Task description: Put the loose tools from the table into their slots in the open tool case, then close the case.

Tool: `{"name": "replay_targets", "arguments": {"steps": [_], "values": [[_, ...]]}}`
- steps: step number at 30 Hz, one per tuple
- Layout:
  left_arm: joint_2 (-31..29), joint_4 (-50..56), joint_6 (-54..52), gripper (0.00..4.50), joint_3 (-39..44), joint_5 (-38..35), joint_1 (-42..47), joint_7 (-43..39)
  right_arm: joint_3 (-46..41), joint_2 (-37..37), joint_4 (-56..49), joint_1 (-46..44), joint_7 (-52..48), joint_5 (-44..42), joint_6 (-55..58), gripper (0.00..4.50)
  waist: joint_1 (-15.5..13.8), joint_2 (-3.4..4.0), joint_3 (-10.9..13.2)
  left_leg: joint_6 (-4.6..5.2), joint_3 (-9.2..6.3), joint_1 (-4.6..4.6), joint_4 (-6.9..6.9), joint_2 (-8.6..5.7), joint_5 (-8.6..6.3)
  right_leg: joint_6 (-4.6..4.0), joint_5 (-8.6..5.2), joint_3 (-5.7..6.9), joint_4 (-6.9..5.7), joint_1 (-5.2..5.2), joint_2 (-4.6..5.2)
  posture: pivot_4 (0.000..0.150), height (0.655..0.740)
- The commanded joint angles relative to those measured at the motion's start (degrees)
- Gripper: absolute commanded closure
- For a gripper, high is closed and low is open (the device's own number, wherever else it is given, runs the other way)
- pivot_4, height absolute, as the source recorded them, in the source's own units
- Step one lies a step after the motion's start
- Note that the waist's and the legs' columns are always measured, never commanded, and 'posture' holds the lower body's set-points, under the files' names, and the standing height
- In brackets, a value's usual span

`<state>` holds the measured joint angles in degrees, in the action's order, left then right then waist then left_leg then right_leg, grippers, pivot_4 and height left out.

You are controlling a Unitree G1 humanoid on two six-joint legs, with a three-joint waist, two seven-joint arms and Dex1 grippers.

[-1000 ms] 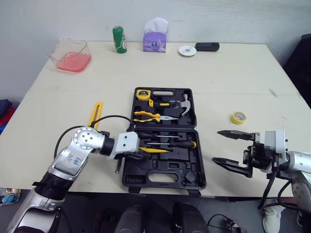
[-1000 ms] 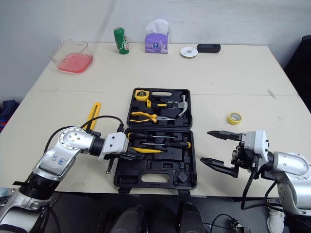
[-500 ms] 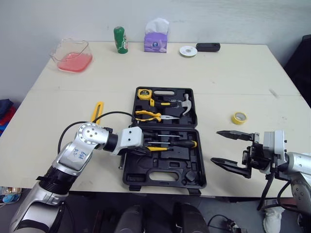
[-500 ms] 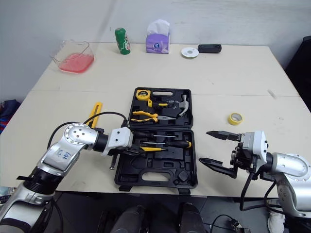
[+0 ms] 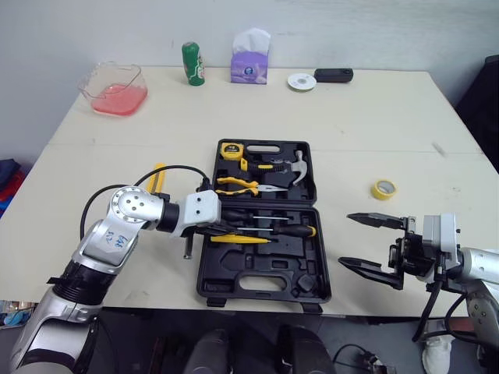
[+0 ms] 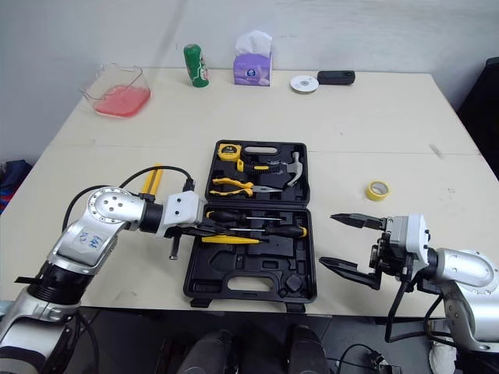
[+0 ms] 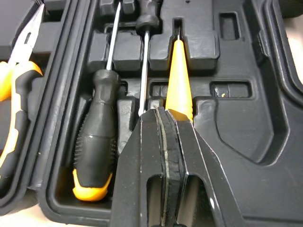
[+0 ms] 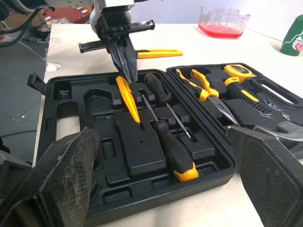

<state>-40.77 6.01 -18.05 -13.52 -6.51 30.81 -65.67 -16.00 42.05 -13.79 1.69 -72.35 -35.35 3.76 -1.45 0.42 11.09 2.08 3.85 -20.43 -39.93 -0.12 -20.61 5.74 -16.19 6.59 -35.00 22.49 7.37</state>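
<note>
The open black tool case (image 5: 312,273) lies at the table's near middle, holding a tape measure (image 5: 230,150), hammer (image 5: 282,165), pliers (image 5: 242,185) and two screwdrivers (image 5: 273,226). A slim yellow tool (image 5: 240,238) lies in a slot of the near half. My left gripper (image 5: 219,231) is shut, its tips resting on that tool's left end (image 7: 178,75). A long yellow tool (image 5: 156,181) lies loose left of the case. My right gripper (image 5: 360,243) hangs open to the right of the case, holding nothing.
A yellow tape roll (image 5: 382,188) lies right of the case. Along the far edge stand a pink-filled clear container (image 5: 115,88), a green can (image 5: 192,62), a purple tissue box (image 5: 249,62), a white roll (image 5: 301,81) and a black device (image 5: 333,75).
My left gripper has drawn back to the left along the yellow tool, so more of the tool's length shows. The right gripper has stayed put.
</note>
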Motion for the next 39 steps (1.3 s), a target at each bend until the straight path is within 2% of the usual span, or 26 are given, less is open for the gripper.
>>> {"name": "replay_targets", "arguments": {"steps": [1, 8, 12, 18, 26, 39], "values": [[-0.12, 1.32, 1.11, 4.46, 0.9, -0.69, -0.31, 0.07, -0.34, -0.48, -0.25, 0.43, -0.48, -0.51, -1.23, 0.0, -0.01, 0.0, 0.0, 0.0, 0.0, 0.0, 0.0, 0.0, 0.0, 0.0, 0.0, 0.0, 0.0, 0.0, 0.0, 0.15, 0.74], [-2.28, 4.74, 3.35, 4.46, 4.4, -7.99, -1.13, -6.35, -1.0, -0.6, 1.98, 1.44, -2.11, -0.34, -3.26, 0.0, 0.07, 0.0, 0.0, 0.0, 0.0, -0.01, 0.0, 0.01, 0.0, 0.0, 0.0, -0.01, 0.01, 0.0, 0.06, 0.15, 0.74], [-6.08, 6.43, 2.11, 4.46, 4.03, -7.09, -4.5, -7.17, -1.09, -0.57, 3.28, 1.93, -2.93, -0.24, -4.56, 0.0, 0.27, 0.01, 0.0, -0.02, 0.02, 0.03, 0.03, 0.04, -0.01, 0.0, 0.0, -0.04, 0.01, 0.0, 0.05, 0.15, 0.74], [-4.76, 5.32, 0.63, 4.46, 2.7, -2.52, -5.28, -0.8, -1.0, -0.75, 3.96, 2.05, -3.23, -0.41, -5.49, 0.0, -0.14, 0.0, 0.01, 0.01, -0.01, 0.01, 0.01, 0.0, -0.02, 0.0, 0.0, -0.02, 0.02, 0.0, 0.07, 0.15, 0.74], [-8.56, 5.41, 0.85, 4.46, 2.39, -2.08, -5.86, -4.3, -1.04, -0.69, 5.1, 2.25, -3.9, -0.34, -6.56, 0.0, 0.12, 0.01, 0.01, 0.03, 0.01, 0.01, 0.02, 0.03, -0.06, 0.01, 0.0, -0.03, 0.04, 0.01, 0.08, 0.15, 0.74], [-4.89, 2.16, 2.73, 4.46, 2.04, 1.01, -3.44, -0.01, -0.95, -0.99, 5.26, 2.63, -3.84, -0.22, -7.45, 0.0, 0.05, 0.0, 0.01, 0.02, 0.02, 0.01, 0.01, 0.02, -0.06, 0.01, 0.0, -0.03, 0.03, 0.0, 0.08, 0.15, 0.74]]}}
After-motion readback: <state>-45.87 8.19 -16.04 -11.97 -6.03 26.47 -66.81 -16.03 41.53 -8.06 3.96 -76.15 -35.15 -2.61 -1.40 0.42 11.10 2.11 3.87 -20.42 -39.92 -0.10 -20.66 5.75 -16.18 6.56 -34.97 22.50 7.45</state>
